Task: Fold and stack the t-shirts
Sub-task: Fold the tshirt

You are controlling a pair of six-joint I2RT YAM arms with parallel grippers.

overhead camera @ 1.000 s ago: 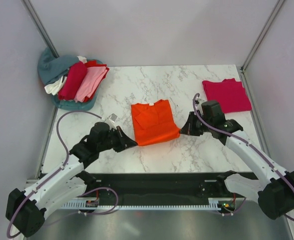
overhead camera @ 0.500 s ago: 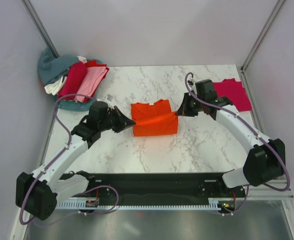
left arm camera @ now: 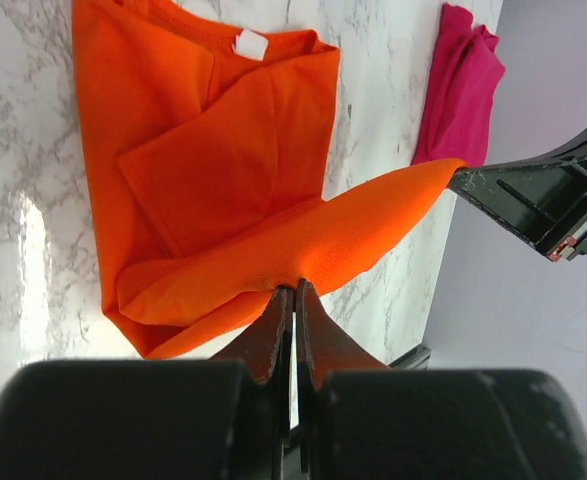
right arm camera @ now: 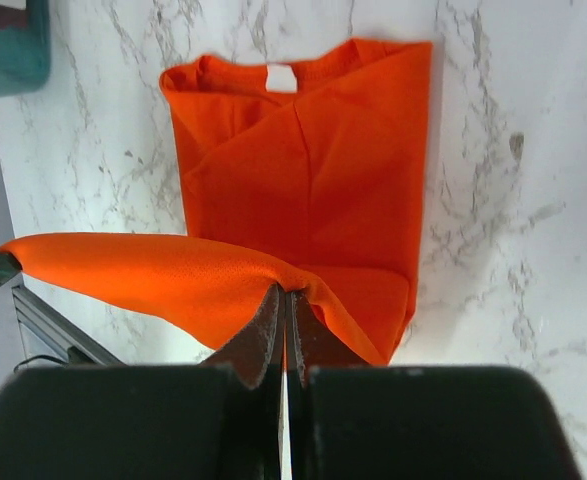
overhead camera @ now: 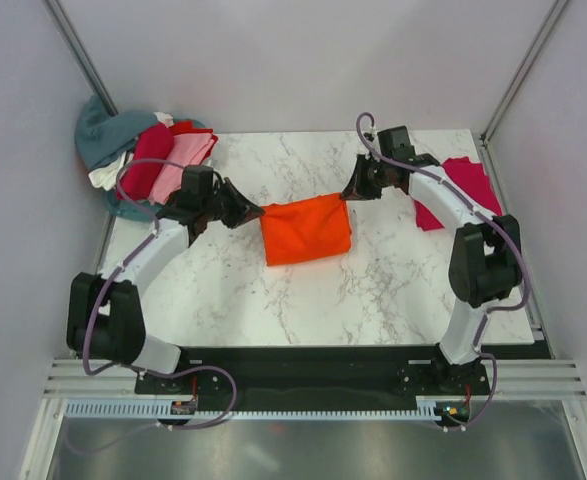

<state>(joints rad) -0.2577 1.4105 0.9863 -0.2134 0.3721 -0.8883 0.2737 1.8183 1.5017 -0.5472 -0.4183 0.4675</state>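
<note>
The bright orange t-shirt (overhead camera: 306, 230) lies mid-table, its near hem lifted and carried over the body toward the collar. My left gripper (overhead camera: 256, 211) is shut on the hem's left corner (left arm camera: 291, 270). My right gripper (overhead camera: 347, 193) is shut on the right corner (right arm camera: 291, 280). The hem hangs stretched between them above the shirt. Both wrist views show the collar with a white label (left arm camera: 250, 44) (right arm camera: 281, 77). The folded crimson-pink t-shirt (overhead camera: 463, 185) lies at the back right, partly hidden by my right arm; it also shows in the left wrist view (left arm camera: 463, 85).
A heap of unfolded shirts (overhead camera: 158, 160), teal, dark red, light pink and white, sits at the table's back left corner. Grey walls with metal posts close in the back and sides. The black base rail (overhead camera: 303, 365) runs along the near edge.
Both grippers have carried the orange shirt's near hem up and away from the bases, over the body toward the collar. The shirt now looks about half as long.
</note>
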